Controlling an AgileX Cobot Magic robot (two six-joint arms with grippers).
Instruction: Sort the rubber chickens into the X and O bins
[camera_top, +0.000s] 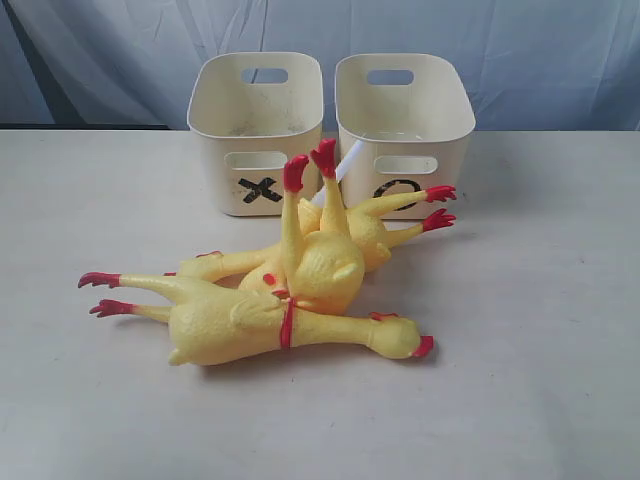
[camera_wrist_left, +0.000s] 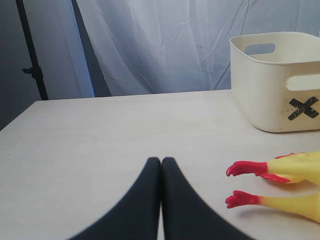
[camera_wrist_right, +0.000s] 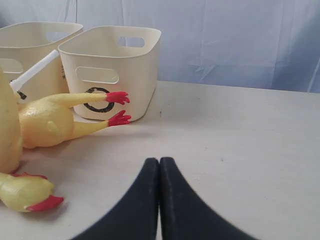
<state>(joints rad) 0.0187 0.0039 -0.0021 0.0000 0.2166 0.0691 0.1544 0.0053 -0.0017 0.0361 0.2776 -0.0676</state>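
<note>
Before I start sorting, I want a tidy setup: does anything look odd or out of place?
The rubber chickens lie piled crosswise, one propped feet-up on the others. A white rod slants at the gap between the X bin and the O bin; I cannot tell what it is.

Chickens (camera_top: 300, 290) piled before side-by-side bins (camera_top: 330, 130)

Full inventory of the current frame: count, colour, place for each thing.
rubber chickens: 3, yellow with red feet, piled on the table in front of the bins
X bin: 1, cream, at the back, left in the exterior view
O bin: 1, cream, beside it on the right
rod: 1, white, slanted between the bins
table: 1, off-white
curtain: 1, pale blue, backdrop
stand: 1, black, beyond the table
left gripper: black, shut, empty
right gripper: black, shut, empty
</note>
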